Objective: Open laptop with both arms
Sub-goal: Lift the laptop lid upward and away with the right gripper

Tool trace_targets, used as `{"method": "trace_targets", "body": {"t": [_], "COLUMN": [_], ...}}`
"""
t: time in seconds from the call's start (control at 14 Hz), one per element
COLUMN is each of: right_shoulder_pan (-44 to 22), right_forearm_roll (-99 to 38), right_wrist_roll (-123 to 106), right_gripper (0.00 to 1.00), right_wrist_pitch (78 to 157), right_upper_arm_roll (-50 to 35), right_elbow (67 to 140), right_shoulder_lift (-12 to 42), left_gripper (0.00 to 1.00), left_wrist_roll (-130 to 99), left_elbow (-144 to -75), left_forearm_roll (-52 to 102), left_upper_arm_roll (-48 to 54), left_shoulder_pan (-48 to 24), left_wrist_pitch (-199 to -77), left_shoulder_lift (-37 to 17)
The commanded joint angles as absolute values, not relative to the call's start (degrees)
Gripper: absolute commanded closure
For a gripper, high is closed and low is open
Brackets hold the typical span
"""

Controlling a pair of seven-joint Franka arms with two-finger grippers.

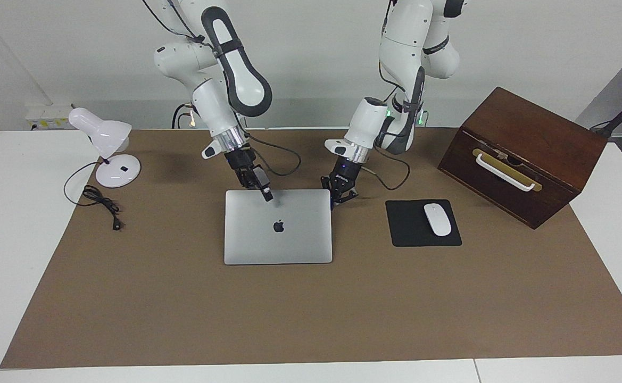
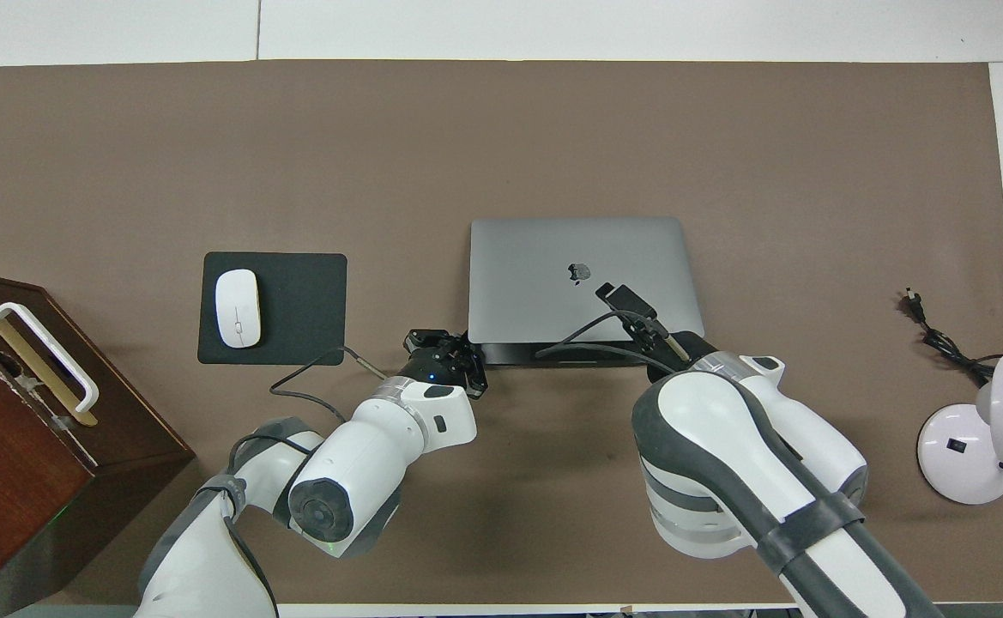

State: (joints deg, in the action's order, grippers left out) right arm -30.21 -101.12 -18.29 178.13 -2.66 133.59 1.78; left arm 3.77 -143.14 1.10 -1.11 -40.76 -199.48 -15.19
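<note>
Because the laptop (image 1: 278, 227) lies mid-mat with its opening edge toward the robots, you have both grippers there: the left gripper (image 1: 336, 198), jaws closed, sits at the corner to pin the base. Your right gripper (image 1: 264, 190), jaws spread, lifts the slightly raised lid.

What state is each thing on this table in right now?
Silver-grey laptop: lid just lifting at the robots' edge.
Left gripper: shut, at the laptop's corner.
Right gripper: open, at the lid.
Brown wooden box: closed.
White desk lamp: unplugged.
</note>
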Motion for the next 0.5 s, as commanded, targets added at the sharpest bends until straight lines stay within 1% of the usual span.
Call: {"method": "trace_targets", "body": {"t": [0.0,0.29,0.43], "right_shoulder_pan": [-29.00,-27.25,-25.59], "right_forearm_roll": [-101.51,-101.34,-100.03], "right_wrist_roll": [-21.09,-23.73,-23.73], "right_gripper": [0.00,0.00,0.00], "right_wrist_pitch": [177.80,177.63,177.19], "right_upper_arm_roll": [-2.72,-2.64,-2.72], "right_elbow": [126.06,117.97,116.46], "right_shoulder_lift": [5.53,8.43,8.96], "left_gripper": [1.00,1.00,1.00], "left_wrist_roll": [4.31,4.31,4.31], "left_elbow": [-141.86,-141.86,-141.86], "left_forearm_roll": [0.53,0.61,0.62], "left_upper_arm_roll": [-0.97,-0.97,-0.97], "left_shoulder_pan": [-41.13,-41.13,-41.13], "left_wrist_pitch": [-200.74,-200.83,-200.83], "left_shoulder_lift": [-17.23,-17.23,-17.84]}}
